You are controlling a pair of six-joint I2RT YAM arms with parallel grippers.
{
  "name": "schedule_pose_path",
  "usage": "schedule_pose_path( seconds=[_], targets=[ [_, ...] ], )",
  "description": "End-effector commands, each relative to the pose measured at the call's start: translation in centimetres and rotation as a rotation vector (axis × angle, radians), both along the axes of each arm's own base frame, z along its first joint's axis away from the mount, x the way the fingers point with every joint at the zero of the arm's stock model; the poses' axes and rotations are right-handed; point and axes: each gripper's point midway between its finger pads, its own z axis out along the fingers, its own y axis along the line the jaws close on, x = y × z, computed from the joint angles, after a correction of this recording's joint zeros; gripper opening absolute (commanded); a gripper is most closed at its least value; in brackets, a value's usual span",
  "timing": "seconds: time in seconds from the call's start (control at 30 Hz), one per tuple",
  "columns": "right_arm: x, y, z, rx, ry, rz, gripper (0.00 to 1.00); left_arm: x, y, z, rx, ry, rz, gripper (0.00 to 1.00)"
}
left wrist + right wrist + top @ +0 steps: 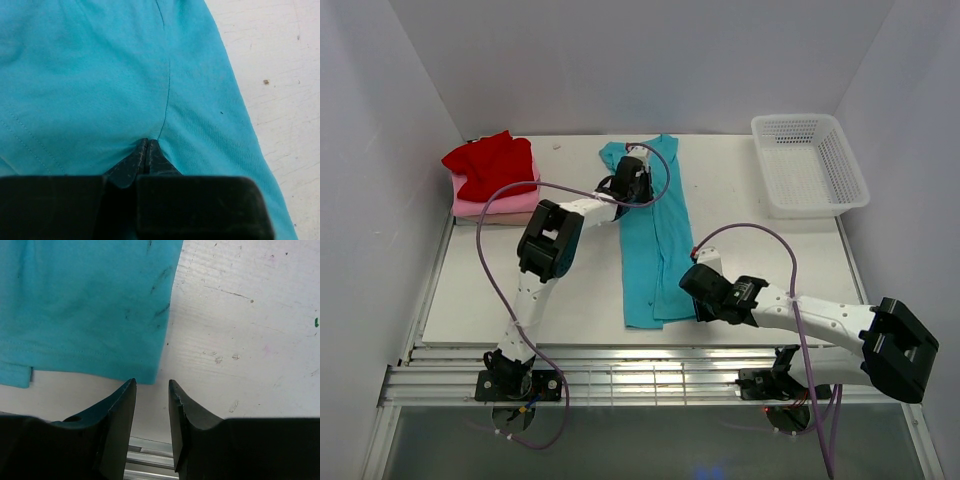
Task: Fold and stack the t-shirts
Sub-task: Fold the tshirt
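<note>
The left end effector [146, 150] is clenched, its two tips pressed together on a pinch of the teal t-shirt [655, 250]; the cloth puckers into a crease that runs away from the tips. This grip sits at the shirt's far end, close to the collar. The right end effector [152, 390] is released, jaws standing apart with only bare worktop [760, 260] between them, just beside the near right corner of the shirt's hem and not touching it.

The teal t-shirt lies flat as a long narrow strip down the middle of the worktop, from the far edge toward the near one. The left arm's purple cable [655, 160] arches over the shirt's far end. At the far left corner a red t-shirt [490, 165] lies loosely on top of a folded pink t-shirt [510, 202], well apart from the teal one. A white mesh basket [810, 165] stands at the far right corner, away from both arms.
</note>
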Motion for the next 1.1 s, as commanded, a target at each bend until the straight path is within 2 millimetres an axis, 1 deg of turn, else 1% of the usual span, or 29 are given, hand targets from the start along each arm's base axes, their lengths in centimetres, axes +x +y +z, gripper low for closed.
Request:
schedule_pose_path(
  seconds=[0.0,0.03,0.07,0.1,0.13,0.17,0.2,0.23,0.3,0.33,0.37,0.43,0.47,0.5,0.53,0.57,0.6,0.63,0.67,0.73,0.77,0.8,0.83,0.9,0.93,0.97,1.0,1.03,1.07],
  targets=[
    [-0.2,0.9,0.0,0.060,0.001,-0.016,0.39,-0.9,3.6,-1.8,0.124,0.042,0.048,0.10],
    [-0.2,0.9,-0.1,0.062,-0.001,-0.014,0.39,-0.9,3.7,-0.9,0.119,0.022,0.051,0.22],
    [-0.3,1.0,-0.2,0.065,0.001,-0.013,0.39,-0.6,3.6,0.7,0.099,-0.018,0.057,0.32],
    [-0.1,1.2,-0.1,0.076,-0.007,-0.011,0.39,-1.1,3.9,3.0,0.084,-0.054,0.064,0.46],
    [-0.1,1.3,-0.1,0.080,-0.009,-0.010,0.39,-1.5,3.9,4.4,0.074,-0.078,0.062,0.51],
    [-0.1,1.4,-0.1,0.086,-0.011,-0.009,0.39,-1.6,3.9,6.3,0.057,-0.117,0.071,0.57],
    [0.0,1.5,-0.1,0.090,-0.014,-0.007,0.39,-2.1,4.2,10.2,0.030,-0.178,0.083,0.66],
    [0.2,1.7,0.0,0.099,-0.023,-0.007,0.39,-3.2,4.6,10.4,0.038,-0.185,0.094,0.68],
    [0.3,2.0,0.1,0.105,-0.029,-0.005,0.39,-4.8,5.2,12.6,0.016,-0.206,0.103,0.70],
    [0.4,2.2,0.1,0.104,-0.033,0.001,0.39,-6.5,5.7,14.0,0.013,-0.220,0.114,0.72],
    [0.6,2.2,0.2,0.107,-0.039,-0.001,0.39,-7.4,6.1,14.1,-0.001,-0.202,0.130,0.76],
    [0.8,2.3,-0.1,0.093,-0.041,-0.001,0.40,-9.6,6.8,13.9,-0.022,-0.133,0.139,0.80],
    [1.0,2.4,-0.1,0.092,-0.047,0.003,0.40,-11.0,7.1,12.4,-0.005,-0.064,0.130,0.80],
    [1.1,2.5,-0.1,0.087,-0.049,0.002,0.41,-12.1,7.0,11.5,-0.028,-0.017,0.133,0.80],
    [1.2,2.5,-0.4,0.075,-0.046,-0.002,0.41,-13.4,6.7,11.4,-0.039,0.002,0.120,0.80],
    [1.3,2.6,-0.6,0.069,-0.047,-0.001,0.41,-15.7,7.4,8.4,0.003,0.092,0.111,0.80],
    [1.4,2.6,-0.7,0.062,-0.047,0.002,0.41,-16.9,7.4,7.3,-0.004,0.138,0.118,0.80],
    [1.5,2.5,-1.0,0.044,-0.046,-0.002,0.41,-18.7,7.2,6.5,0.006,0.180,0.106,0.80],
    [1.6,2.5,-1.1,0.041,-0.049,-0.006,0.41,-20.5,7.6,4.6,0.027,0.231,0.104,0.80],
    [1.9,2.0,-1.2,0.018,-0.062,-0.020,0.41,-23.3,6.9,3.3,0.032,0.284,0.084,0.79],
    [2.0,1.9,-1.2,0.015,-0.066,-0.023,0.41,-24.3,6.8,3.4,0.029,0.289,0.077,0.79],
    [2.0,1.8,-1.2,0.008,-0.068,-0.027,0.41,-25.6,7.0,2.5,0.046,0.315,0.073,0.79],
    [2.1,1.6,-1.1,0.003,-0.078,-0.031,0.41,-27.0,6.6,2.2,0.051,0.336,0.064,0.79],
    [2.1,1.5,-0.9,0.002,-0.083,-0.034,0.41,-28.6,6.8,2.2,0.052,0.356,0.067,0.79],
    [2.2,1.3,-0.7,0.005,-0.093,-0.039,0.41,-29.6,6.5,2.1,0.040,0.377,0.064,0.79],
    [2.2,1.3,-0.5,0.008,-0.098,-0.042,0.41,-30.2,6.5,2.1,0.031,0.385,0.062,0.79],
    [2.3,1.1,-0.4,0.009,-0.103,-0.044,0.42,-30.7,6.4,2.8,0.008,0.380,0.060,0.79],
    [2.4,1.1,-0.2,0.016,-0.110,-0.049,0.42,-31.7,6.5,2.4,0.007,0.395,0.054,0.79],
    [2.4,0.9,-0.2,0.011,-0.117,-0.053,0.42,-32.2,6.5,2.5,-0.012,0.405,0.064,0.79]
  ],
)
